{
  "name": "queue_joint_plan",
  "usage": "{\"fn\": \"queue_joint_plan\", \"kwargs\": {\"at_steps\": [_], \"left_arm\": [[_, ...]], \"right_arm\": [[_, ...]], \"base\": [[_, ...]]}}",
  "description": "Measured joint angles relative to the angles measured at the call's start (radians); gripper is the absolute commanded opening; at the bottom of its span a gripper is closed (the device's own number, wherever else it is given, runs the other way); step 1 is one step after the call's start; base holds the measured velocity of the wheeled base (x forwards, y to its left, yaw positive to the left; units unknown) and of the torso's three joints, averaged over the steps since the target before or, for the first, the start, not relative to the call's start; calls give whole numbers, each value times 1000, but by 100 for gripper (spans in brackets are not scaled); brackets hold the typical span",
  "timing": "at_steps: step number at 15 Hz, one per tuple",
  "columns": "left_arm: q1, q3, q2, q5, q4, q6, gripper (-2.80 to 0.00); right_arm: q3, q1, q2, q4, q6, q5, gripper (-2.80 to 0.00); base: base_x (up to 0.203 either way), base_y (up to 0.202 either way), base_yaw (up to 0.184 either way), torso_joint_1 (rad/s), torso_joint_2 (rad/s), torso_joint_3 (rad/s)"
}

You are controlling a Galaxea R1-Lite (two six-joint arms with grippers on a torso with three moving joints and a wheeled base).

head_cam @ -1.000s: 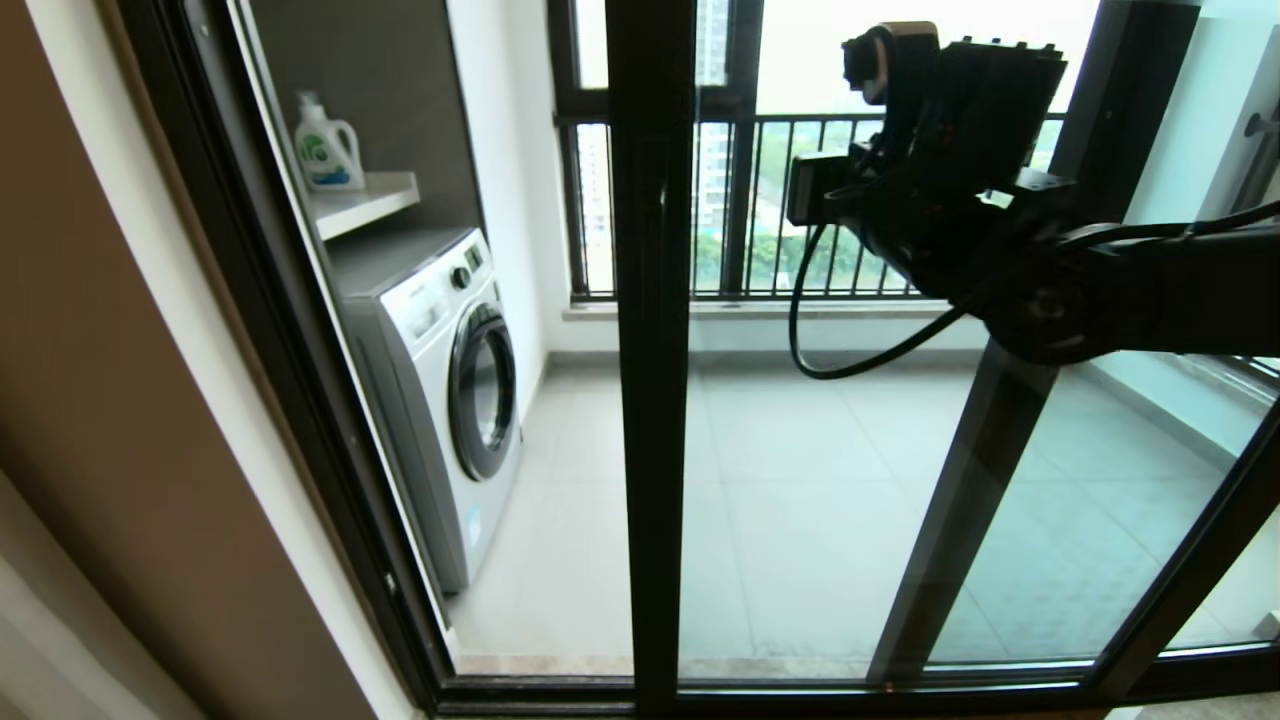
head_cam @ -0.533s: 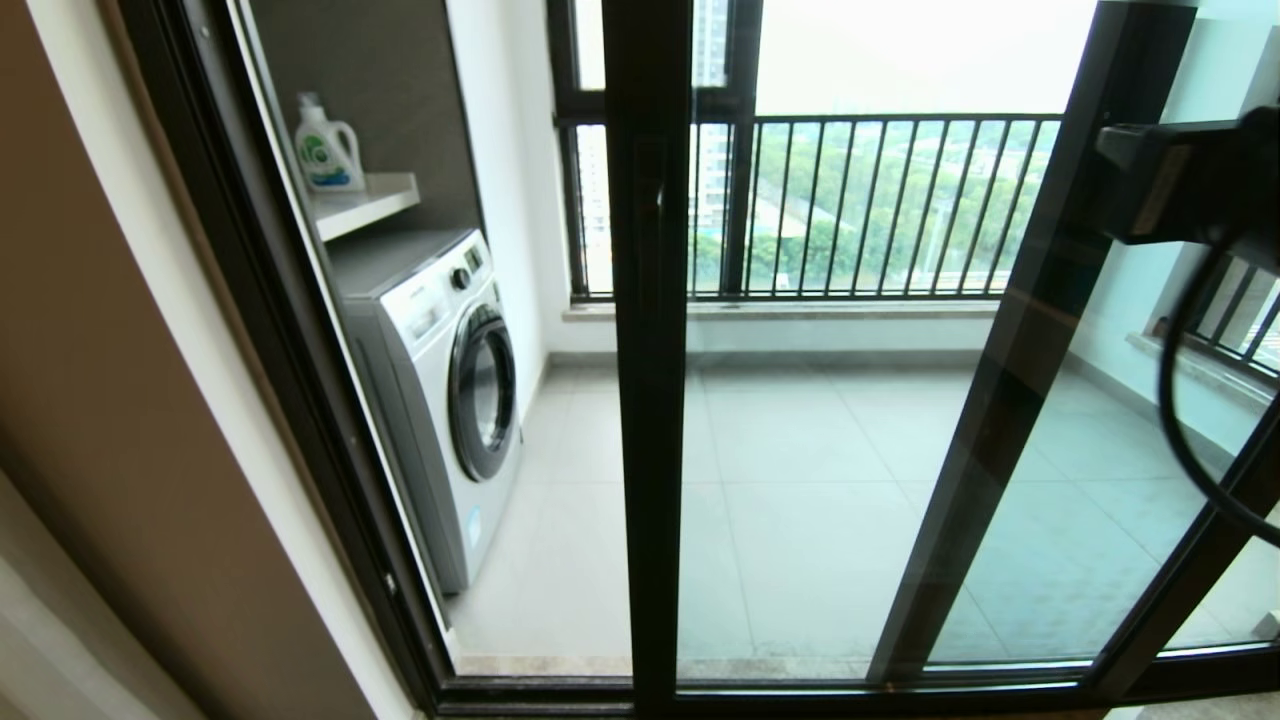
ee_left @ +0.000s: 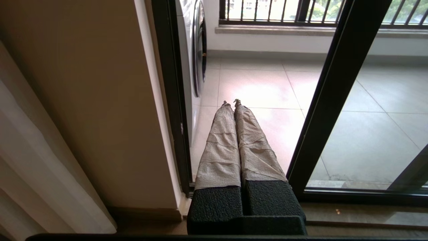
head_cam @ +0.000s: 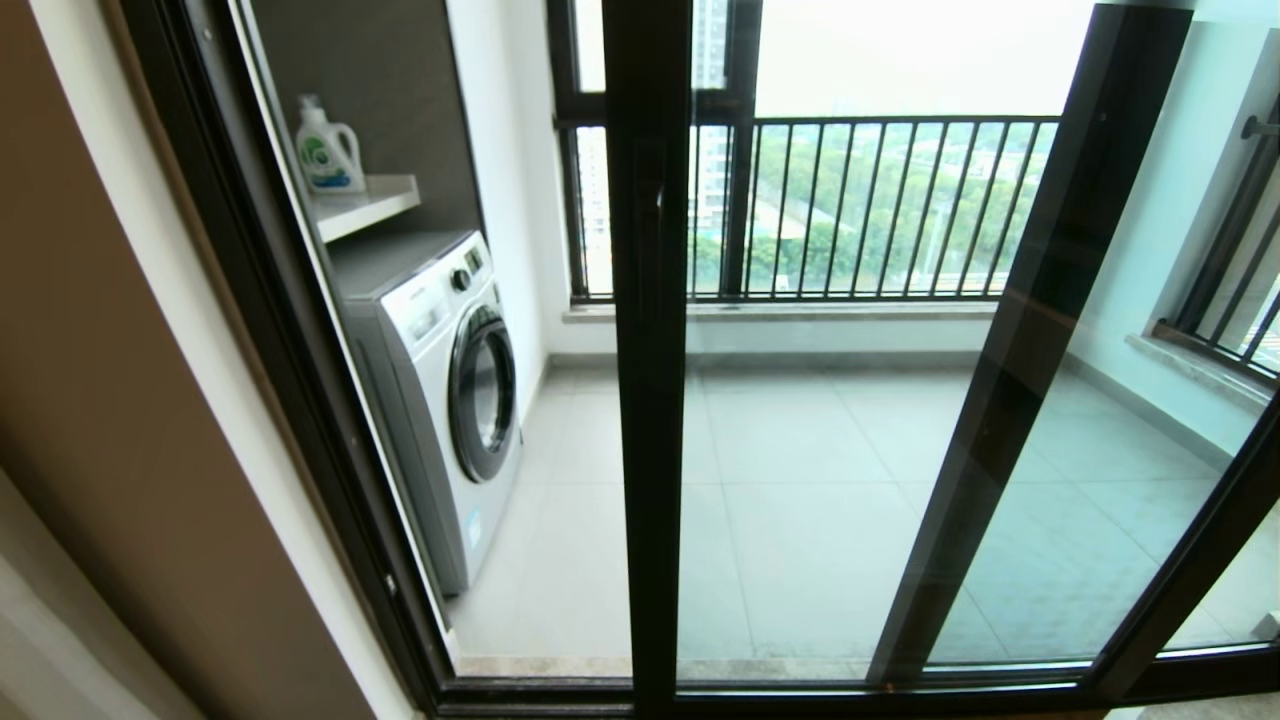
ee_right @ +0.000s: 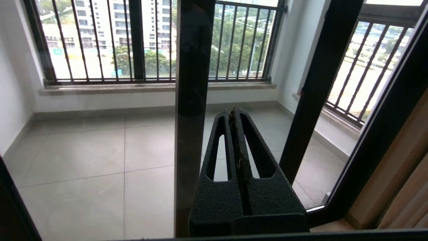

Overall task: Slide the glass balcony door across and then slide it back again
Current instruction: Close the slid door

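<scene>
No writing reads on the glass balcony door (head_cam: pixel 650 350) — left gripper (ee_left: pixel 231 102) and right gripper (ee_right: pixel 234 112) closed, empty.

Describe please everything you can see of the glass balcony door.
The glass balcony door is a tall clear glass panel in a slim black metal frame, standing upright. Its left upright carries a small black bar handle. To the left of that upright the opening is uncovered, beside the washing machine. Nothing touches the door; neither hand shows in the head view.
</scene>
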Motion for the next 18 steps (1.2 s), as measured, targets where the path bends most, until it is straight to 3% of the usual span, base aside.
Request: {"fn": "queue_joint_plan", "kwargs": {"at_steps": [4,7,9,11,14,18], "left_arm": [[0,0,0,0,0,0,-280],[0,0,0,0,0,0,-280],[0,0,0,0,0,0,-280],[-1,0,0,0,0,0,-280],[0,0,0,0,0,0,-280],[0,0,0,0,0,0,-280]], "right_arm": [[238,-104,-321,45,-86,18,-280],[396,-133,-476,57,-107,56,-280],[518,-137,-540,16,-73,150,-280],[643,-138,-572,-19,-26,297,-280],[723,-138,-590,-37,-28,457,-280],[732,-137,-595,16,76,470,-280]], "base": [[0,0,0,0,0,0],[0,0,0,0,0,0],[0,0,0,0,0,0],[0,0,0,0,0,0],[0,0,0,0,0,0],[0,0,0,0,0,0]]}}
